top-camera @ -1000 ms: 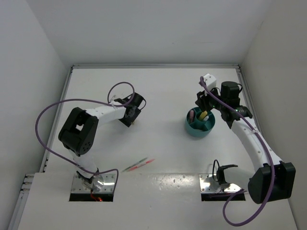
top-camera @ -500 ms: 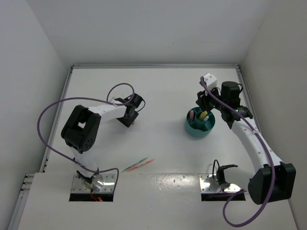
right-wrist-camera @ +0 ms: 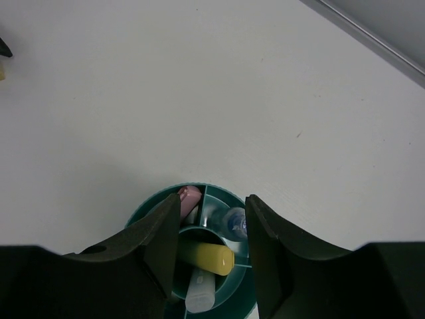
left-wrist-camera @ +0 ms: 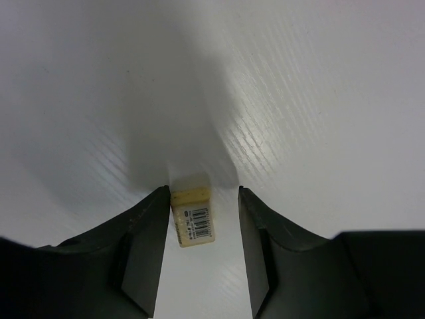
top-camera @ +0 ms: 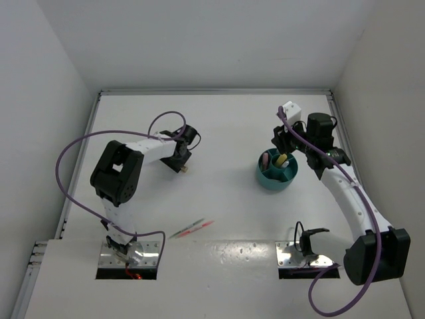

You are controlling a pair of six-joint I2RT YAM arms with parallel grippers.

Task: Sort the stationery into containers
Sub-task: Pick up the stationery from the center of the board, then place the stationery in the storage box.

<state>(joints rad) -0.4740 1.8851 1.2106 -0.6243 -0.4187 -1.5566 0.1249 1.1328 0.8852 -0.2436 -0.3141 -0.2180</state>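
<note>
Only the left wrist view shows the label on the tiny beige block (left-wrist-camera: 193, 218) between the left gripper's (left-wrist-camera: 202, 199) spread fingers (left-wrist-camera: 143, 246) — the right gripper's (right-wrist-camera: 212, 203) fingers gape empty over the round teal-green plastic cup (right-wrist-camera: 222, 191).

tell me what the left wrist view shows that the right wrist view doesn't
Left wrist only: a beige block with a barcode label, lying between the left fingers, against one and clear of the other. Right wrist only: the teal cup with dividers, holding a pink marker, a yellow marker and a blue-capped tube, below the right fingers. A beige speck at that view's left edge may be the block; too small to tell. Both: white table, each arm's own dark fingers apart.
</note>
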